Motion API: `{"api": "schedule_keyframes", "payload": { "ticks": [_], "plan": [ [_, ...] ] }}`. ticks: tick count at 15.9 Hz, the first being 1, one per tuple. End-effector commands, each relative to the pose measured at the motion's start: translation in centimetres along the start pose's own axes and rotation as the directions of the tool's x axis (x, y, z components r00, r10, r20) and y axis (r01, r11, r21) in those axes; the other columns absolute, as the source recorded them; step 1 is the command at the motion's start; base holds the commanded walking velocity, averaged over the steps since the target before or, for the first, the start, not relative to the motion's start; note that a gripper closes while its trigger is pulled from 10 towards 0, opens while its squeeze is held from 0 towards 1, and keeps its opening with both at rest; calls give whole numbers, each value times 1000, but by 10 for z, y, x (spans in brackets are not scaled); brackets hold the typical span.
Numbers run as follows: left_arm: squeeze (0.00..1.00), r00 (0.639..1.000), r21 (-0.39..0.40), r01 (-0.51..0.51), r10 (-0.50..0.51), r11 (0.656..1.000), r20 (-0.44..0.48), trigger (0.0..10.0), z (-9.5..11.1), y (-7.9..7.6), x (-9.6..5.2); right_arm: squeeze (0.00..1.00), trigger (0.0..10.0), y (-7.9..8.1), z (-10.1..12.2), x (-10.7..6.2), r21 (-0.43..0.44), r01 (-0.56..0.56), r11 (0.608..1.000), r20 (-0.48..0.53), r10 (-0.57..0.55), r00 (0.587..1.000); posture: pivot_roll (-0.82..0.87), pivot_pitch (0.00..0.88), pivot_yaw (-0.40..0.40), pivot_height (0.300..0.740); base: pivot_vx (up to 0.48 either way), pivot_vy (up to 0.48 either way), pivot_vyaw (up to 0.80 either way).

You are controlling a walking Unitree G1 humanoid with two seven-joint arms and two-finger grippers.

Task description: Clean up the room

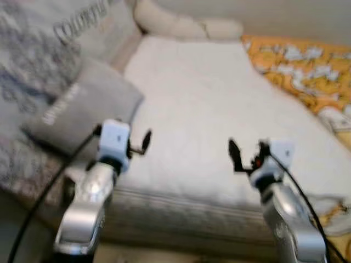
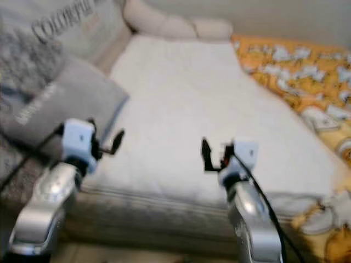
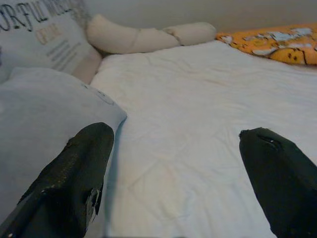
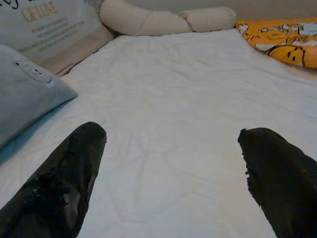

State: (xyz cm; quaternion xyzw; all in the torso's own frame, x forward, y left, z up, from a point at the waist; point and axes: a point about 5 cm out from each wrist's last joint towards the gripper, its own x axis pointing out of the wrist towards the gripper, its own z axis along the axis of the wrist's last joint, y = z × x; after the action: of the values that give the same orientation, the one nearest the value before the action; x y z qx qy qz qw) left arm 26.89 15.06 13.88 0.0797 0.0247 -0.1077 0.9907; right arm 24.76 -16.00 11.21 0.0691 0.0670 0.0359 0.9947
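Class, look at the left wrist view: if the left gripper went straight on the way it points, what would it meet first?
Probably the white bedcover, stretching ahead between the open jaws of the left gripper. The grey pillow lies just beside that line, so depth leaves some doubt.

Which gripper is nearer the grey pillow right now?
Left. The left gripper hangs open right beside the grey pillow at the bed's left edge; the right gripper, also open, is over the white sheet, well apart from it.
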Motion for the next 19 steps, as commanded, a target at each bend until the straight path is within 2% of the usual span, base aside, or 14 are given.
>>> {"api": "schedule_keyframes", "payload": {
  "ticks": [1, 8, 12, 16, 19],
  "plan": [
    [1000, 1000, -15, 0, 0, 1000, -1, 10000, 2, -4, 0, 1000, 10000, -7, 1, 0, -19, 32, 999, -9, -32, 999, -150, 34, -15, 740, 0, -435, 0],
    [1000, 999, -47, -43, 42, 998, -17, 10000, -1, 6, -4, 1000, 10000, -4, 8, 3, -55, -11, 998, 24, 12, 1000, -139, 40, -25, 740, 0, -435, 0],
    [1000, 999, -47, -48, 47, 998, -19, 10000, -1, 8, -4, 1000, 10000, -13, 9, 7, -135, 75, 988, 29, -71, 997, -140, 40, -23, 740, 0, -435, 0],
    [1000, 996, -89, -85, 81, 992, -47, 10000, -4, 13, -5, 1000, 10000, -15, 8, 5, -111, 77, 991, 30, -74, 997, -137, 39, -24, 740, 0, -434, 0],
    [1000, 992, -80, -112, 106, 990, -72, 10000, -9, 22, -12, 1000, 10000, -15, 8, 7, -114, 59, 992, 29, -56, 998, -131, 33, -31, 740, 0, -428, 0]
  ]
}}
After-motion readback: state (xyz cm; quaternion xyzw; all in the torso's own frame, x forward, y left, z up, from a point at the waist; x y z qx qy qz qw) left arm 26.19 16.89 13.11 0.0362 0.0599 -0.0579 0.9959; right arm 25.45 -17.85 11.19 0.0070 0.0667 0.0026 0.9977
